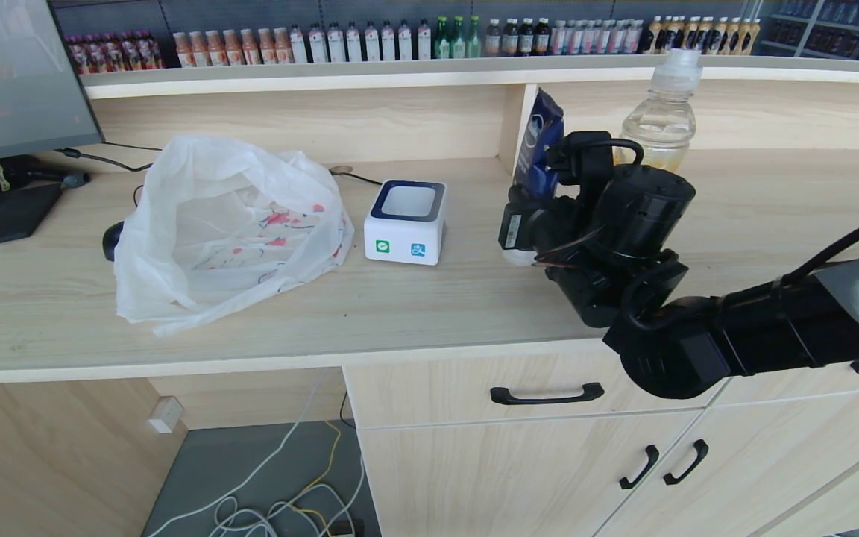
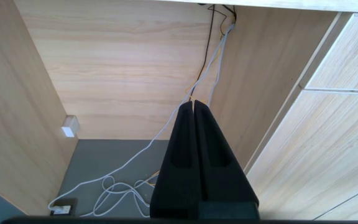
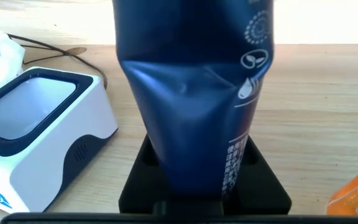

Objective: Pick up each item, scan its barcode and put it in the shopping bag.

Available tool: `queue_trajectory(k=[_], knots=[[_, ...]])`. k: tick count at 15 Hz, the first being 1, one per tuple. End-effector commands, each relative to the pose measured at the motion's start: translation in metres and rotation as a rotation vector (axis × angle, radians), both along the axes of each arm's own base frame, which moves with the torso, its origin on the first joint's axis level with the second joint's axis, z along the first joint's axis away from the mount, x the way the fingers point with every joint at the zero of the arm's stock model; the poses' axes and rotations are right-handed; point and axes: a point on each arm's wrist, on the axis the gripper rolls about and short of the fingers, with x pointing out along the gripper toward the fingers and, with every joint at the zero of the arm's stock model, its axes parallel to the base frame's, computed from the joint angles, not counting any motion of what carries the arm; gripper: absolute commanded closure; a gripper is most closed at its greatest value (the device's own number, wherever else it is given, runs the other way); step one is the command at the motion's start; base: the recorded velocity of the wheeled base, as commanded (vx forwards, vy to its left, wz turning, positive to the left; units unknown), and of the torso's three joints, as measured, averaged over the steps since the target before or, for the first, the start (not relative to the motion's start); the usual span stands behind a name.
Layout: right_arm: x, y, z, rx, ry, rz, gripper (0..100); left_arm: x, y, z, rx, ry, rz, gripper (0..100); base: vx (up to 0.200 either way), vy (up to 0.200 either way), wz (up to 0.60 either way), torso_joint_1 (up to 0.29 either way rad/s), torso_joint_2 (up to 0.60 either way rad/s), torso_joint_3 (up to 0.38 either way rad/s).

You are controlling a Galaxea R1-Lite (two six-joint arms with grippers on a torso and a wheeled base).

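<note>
My right gripper (image 1: 528, 210) is shut on a dark blue pouch (image 1: 539, 142), holding it upright just above the counter, to the right of the white scanner box (image 1: 406, 221). In the right wrist view the blue pouch (image 3: 194, 106) stands between the black fingers (image 3: 143, 163), with the scanner (image 3: 36, 143) close beside it. The white plastic shopping bag (image 1: 228, 231) lies open on the counter left of the scanner. A clear bottle (image 1: 661, 119) stands behind my right arm. My left gripper (image 2: 193, 155) hangs shut and empty below the counter.
A monitor (image 1: 19, 74) and a black mouse (image 1: 111, 240) sit at the counter's left end. A raised shelf edge (image 1: 429, 74) runs behind the counter. Cables (image 2: 123, 180) trail on the floor below. An orange thing (image 3: 353, 193) shows beside the pouch.
</note>
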Motion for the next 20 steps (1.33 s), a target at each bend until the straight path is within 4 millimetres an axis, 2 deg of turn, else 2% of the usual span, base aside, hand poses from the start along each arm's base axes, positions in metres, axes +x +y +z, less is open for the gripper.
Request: queue_trajectory(k=[1, 7, 11, 13, 16, 18, 20], knots=[[-0.003, -0.001, 0.004, 0.002, -0.007, 0.004, 100, 0.000, 0.000, 0.000, 0.000, 0.000, 0.000, 100, 0.000, 0.000, 0.00, 0.000, 0.00, 0.000], [-0.018, 0.001, 0.025, 0.011, -0.058, 0.069, 100, 0.000, 0.000, 0.000, 0.000, 0.000, 0.000, 100, 0.000, 0.000, 0.00, 0.000, 0.00, 0.000], [-0.036, -0.009, 0.033, -0.005, -0.064, 0.082, 100, 0.000, 0.000, 0.000, 0.000, 0.000, 0.000, 100, 0.000, 0.000, 0.00, 0.000, 0.00, 0.000], [-0.050, -0.013, 0.038, -0.005, -0.066, 0.094, 100, 0.000, 0.000, 0.000, 0.000, 0.000, 0.000, 100, 0.000, 0.000, 0.00, 0.000, 0.00, 0.000], [-0.088, -0.015, 0.040, -0.038, -0.058, 0.149, 100, 0.000, 0.000, 0.000, 0.000, 0.000, 0.000, 100, 0.000, 0.000, 0.00, 0.000, 0.00, 0.000], [-0.115, -0.019, 0.036, -0.055, -0.055, 0.188, 100, 0.000, 0.000, 0.000, 0.000, 0.000, 0.000, 100, 0.000, 0.000, 0.00, 0.000, 0.00, 0.000], [-0.132, -0.025, 0.031, -0.081, -0.069, 0.201, 100, 0.000, 0.000, 0.000, 0.000, 0.000, 0.000, 100, 0.000, 0.000, 0.00, 0.000, 0.00, 0.000]])
